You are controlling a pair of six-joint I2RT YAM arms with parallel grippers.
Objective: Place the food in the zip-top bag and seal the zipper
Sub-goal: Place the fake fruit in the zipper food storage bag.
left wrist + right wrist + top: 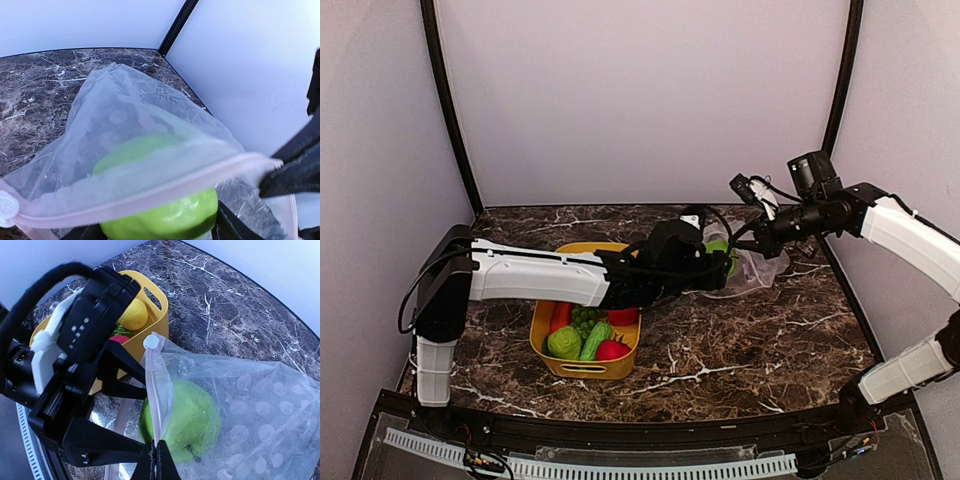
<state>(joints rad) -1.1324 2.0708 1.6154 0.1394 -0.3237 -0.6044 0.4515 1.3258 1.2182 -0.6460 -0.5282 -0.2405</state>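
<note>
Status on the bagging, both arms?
Left gripper clamped on green fruit, partway into bag mouth. Right gripper shut on zipper edge, holding it open. Nothing blocking; more food in yellow tub.

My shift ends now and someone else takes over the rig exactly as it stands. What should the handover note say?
Left gripper: shut on the green fruit, holding it halfway through the mouth of the zip-top bag.
Right gripper: shut on the zipper, holding the mouth up.
The bag is at the far right of the table. No other food shows inside it.
Yellow tub: holds the lemon and the other food.
Done: one fruit partly in.
Left: release it inside, load the rest from the tub, press the zipper shut.
</note>
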